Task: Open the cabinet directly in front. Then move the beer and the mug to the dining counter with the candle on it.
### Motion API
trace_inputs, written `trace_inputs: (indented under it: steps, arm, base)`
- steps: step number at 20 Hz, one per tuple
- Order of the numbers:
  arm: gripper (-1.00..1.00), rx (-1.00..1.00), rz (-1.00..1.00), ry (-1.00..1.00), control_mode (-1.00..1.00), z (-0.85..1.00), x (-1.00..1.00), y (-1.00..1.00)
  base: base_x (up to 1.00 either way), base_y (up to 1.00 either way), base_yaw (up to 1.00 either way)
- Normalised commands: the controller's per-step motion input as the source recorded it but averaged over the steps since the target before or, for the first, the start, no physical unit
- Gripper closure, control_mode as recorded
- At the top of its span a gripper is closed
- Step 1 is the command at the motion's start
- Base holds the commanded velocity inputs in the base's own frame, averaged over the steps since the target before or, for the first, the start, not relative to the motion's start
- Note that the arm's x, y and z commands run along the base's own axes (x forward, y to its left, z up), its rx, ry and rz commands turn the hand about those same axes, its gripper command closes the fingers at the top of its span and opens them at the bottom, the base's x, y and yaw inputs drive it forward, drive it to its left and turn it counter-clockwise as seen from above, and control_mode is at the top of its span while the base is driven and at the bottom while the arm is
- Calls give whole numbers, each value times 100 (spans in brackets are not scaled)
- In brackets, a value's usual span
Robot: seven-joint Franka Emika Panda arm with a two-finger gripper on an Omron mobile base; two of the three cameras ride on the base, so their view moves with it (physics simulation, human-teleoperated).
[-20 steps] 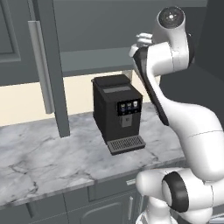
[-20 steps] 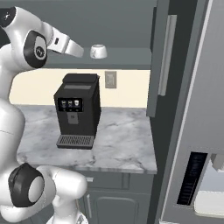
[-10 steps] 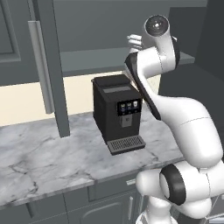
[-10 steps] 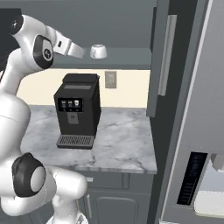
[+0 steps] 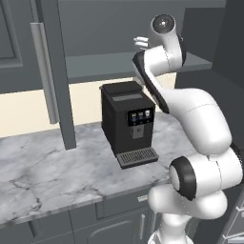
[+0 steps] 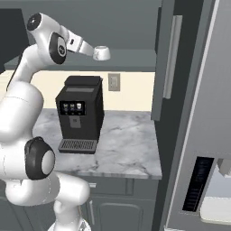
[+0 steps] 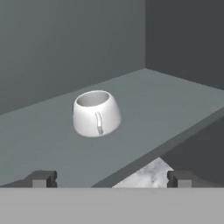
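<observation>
- Left base view: the cabinet (image 5: pixel 52 81) is standing open above the marble worktop (image 5: pixel 57 167), its grey shelf (image 5: pixel 100 66) sitting over the black coffee machine (image 5: pixel 128 121). The arm is reaching up to that shelf.
- Right base view: the mug (image 6: pixel 101 53) is resting upright on the shelf, above the coffee machine, with the gripper (image 6: pixel 90 48) just beside it.
- Hand view: the fingers (image 7: pixel 41 179) are standing wide apart, holding nothing; the white mug is sitting ahead of them, back from the shelf's front edge.

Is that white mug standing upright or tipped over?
Upright: the mug sits on the cabinet shelf, rim facing up.
</observation>
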Motion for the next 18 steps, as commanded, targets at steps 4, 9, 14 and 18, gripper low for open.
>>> trace_inputs:
  steps: [4,9,14,18]
  arm:
    - [-100,0,16,11,-100,0,55,-13]
    - [-100,0,14,-1,-100,-19,34,-10]
    - [-100,0,12,-2,-100,-23,33,-11]
    - [-100,0,8,0,-100,-17,22,-17]
  base:
    - [0,0,0]
    - [0,0,0]
    - [0,0,0]
    - [0,0,0]
